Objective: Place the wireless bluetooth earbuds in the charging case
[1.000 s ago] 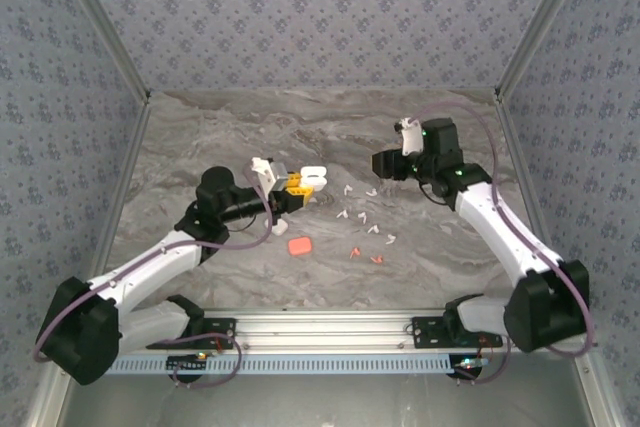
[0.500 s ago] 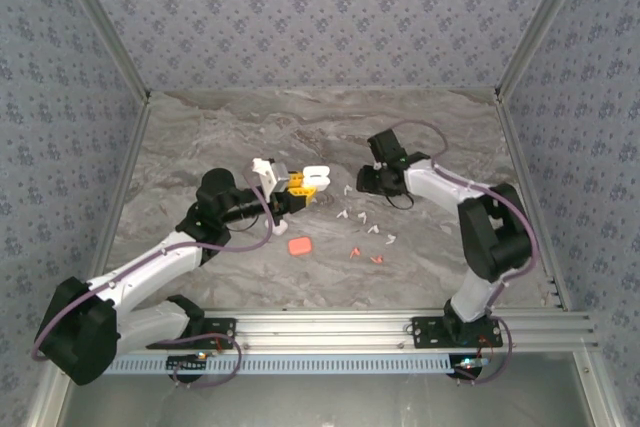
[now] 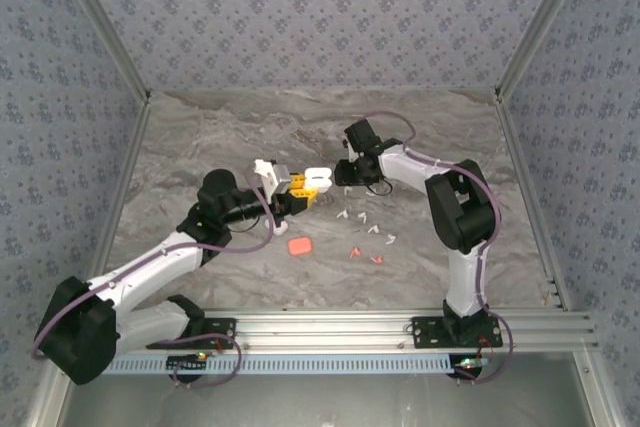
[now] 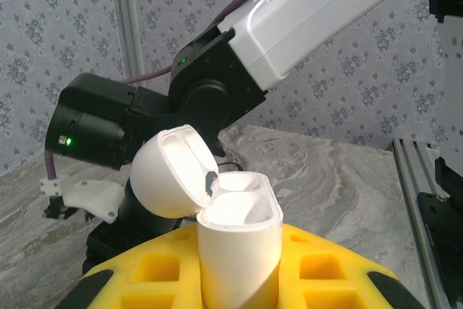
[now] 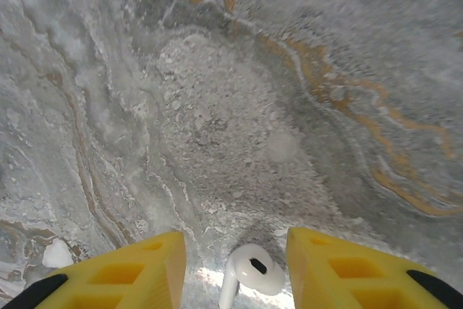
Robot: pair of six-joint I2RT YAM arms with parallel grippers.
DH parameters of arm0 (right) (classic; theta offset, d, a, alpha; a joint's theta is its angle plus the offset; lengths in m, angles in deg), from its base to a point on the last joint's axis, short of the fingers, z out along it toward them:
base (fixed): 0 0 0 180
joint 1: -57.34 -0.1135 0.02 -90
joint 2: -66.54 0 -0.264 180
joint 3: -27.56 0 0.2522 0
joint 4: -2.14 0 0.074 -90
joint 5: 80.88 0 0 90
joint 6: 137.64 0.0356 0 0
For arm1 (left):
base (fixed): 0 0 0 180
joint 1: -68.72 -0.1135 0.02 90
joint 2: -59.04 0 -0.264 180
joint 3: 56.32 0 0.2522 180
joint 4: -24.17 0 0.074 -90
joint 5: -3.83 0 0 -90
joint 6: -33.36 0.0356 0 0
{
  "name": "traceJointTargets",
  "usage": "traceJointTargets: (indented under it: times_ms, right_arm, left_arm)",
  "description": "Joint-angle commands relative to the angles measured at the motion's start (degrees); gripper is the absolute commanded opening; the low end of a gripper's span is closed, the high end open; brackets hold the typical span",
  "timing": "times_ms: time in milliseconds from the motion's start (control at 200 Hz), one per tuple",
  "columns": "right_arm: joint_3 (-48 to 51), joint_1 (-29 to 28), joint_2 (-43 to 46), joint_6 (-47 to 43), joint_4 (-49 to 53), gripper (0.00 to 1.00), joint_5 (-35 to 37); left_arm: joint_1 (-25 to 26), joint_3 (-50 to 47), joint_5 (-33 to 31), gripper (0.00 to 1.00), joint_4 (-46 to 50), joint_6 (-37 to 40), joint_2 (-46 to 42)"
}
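Left arm (image 3: 150, 272) stretches long and low from its base toward mid-table (image 3: 200, 137), wrist about level. Left claw (image 3: 297, 187) is clamped on the charging case (image 4: 239, 247). The case stands between the yellow fingers (image 4: 152, 280), slightly tilted, with its lid (image 4: 173, 171) flipped back.

Right arm (image 3: 460, 212) is folded hard: upper link rises from the base, elbow is high, and the forearm reaches across toward the left claw. Right claw (image 3: 343, 175) points down at the marble, its tips just beside the held case. On the wrist feed I see its jaws spread, with one white earbud (image 5: 252, 269) lying between them, closer to the right finger (image 5: 340, 265) — I can't tell if they touch.

The other white earbuds (image 3: 362, 217) lie loose near the right claw, on its base-ward side, and the red earbuds (image 3: 377, 259) sit further that way. A red case (image 3: 299, 246) lies near the left claw, base-ward of it.
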Motion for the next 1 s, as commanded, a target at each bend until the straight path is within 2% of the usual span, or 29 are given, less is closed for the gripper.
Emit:
traceJointTargets:
  times_ms: [0, 550, 775, 994]
  right_arm:
    - [-2.18, 0.02, -1.97, -3.12, 2.61, 0.43, -2.81]
    - [0.35, -0.16, -1.69, -5.96, 5.61, 0.38, -1.92]
    - [-0.07, -0.16, -2.13, -6.19, 5.51, 0.26, -0.91]
    - [-0.22, -0.15, -1.79, -6.67, 5.89, 0.20, -0.62]
  left_arm:
    - [0.25, 1.32, 0.16, 0.00, -0.12, -0.18, -0.99]
    - [0.46, 0.78, -1.20, 0.00, 1.29, -0.23, -1.80]
    - [0.40, 1.22, -1.24, 0.00, 2.25, 0.01, -1.88]
    - [0.44, 1.22, -1.64, 0.00, 2.52, 0.14, -2.14]
